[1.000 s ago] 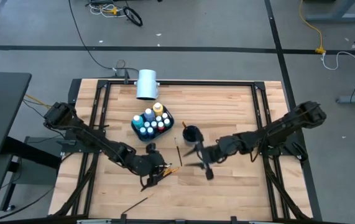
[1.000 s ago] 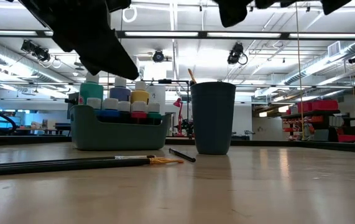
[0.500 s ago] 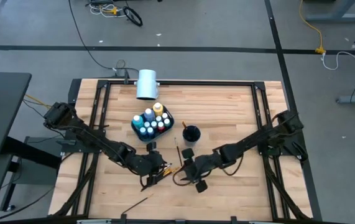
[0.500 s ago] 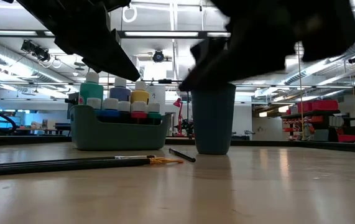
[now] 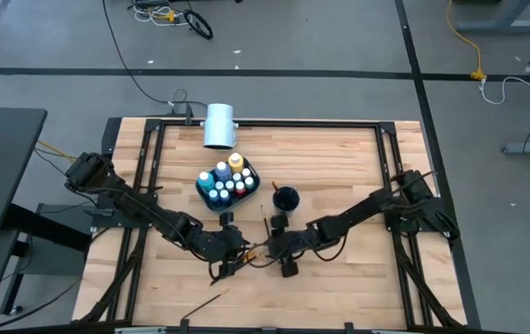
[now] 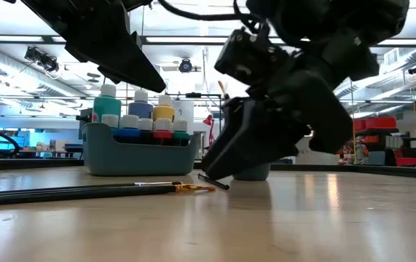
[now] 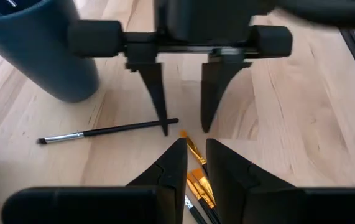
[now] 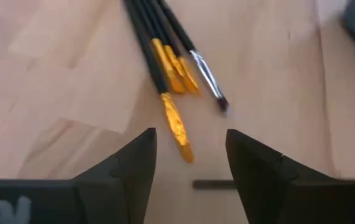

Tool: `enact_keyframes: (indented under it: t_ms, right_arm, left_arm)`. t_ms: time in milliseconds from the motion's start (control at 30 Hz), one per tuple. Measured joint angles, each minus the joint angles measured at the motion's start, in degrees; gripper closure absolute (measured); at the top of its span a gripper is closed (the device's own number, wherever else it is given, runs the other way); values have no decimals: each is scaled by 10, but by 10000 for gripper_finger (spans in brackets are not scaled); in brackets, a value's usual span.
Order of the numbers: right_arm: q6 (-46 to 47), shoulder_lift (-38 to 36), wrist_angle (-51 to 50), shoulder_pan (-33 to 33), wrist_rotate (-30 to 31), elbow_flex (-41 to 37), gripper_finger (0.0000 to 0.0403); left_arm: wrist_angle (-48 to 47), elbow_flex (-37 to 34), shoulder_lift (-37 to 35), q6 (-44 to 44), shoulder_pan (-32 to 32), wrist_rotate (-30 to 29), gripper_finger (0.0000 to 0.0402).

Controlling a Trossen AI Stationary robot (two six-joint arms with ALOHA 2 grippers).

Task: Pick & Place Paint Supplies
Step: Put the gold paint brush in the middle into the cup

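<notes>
Wooden table (image 5: 339, 158) under both arms. The brush bundle (image 8: 165, 68) lies just ahead of the open right hand (image 8: 189, 155), long axis pointing away; left hand (image 7: 193, 165), jaws narrowly apart, faces it across the orange ferrules.

The surface (image 5: 339, 167) is pale planked wood with a smooth, faintly shiny finish. The brushes (image 8: 165, 56) have glossy dark handles and orange-gold bristles. The cup (image 7: 37, 46) looks like matt dark-blue plastic. The fingers (image 8: 258, 171) are matt black plastic.
</notes>
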Motion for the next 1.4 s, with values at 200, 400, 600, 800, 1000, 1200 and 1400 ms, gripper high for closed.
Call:
enact_keyframes:
  t_ms: [200, 400, 600, 800, 1000, 1200, 1400]
  right_arm:
    - [34, 21, 7, -12, -36, 0, 208]
    - [33, 32, 14, -12, -38, 2, 221]
    - [31, 33, 0, -17, -67, 3, 272]
    - [18, 33, -14, -18, -73, 3, 356]
    - [8, 26, -10, -17, -77, 1, 395]
    - [-10, -11, -41, -3, -87, -3, 400]
    - [-39, -52, -62, 24, -26, -2, 402]
  left_arm:
    - [1, 0, 0, 0, 0, 0, 335]
    - [1, 0, 0, -1, 0, 0, 335]
    - [1, 0, 0, -1, 0, 1, 335]
    - [1, 0, 0, -5, 0, 2, 335]
    - [1, 0, 0, -5, 0, 2, 335]
    - [0, 0, 0, -5, 0, 2, 335]
    - [1, 0, 0, 13, 0, 0, 335]
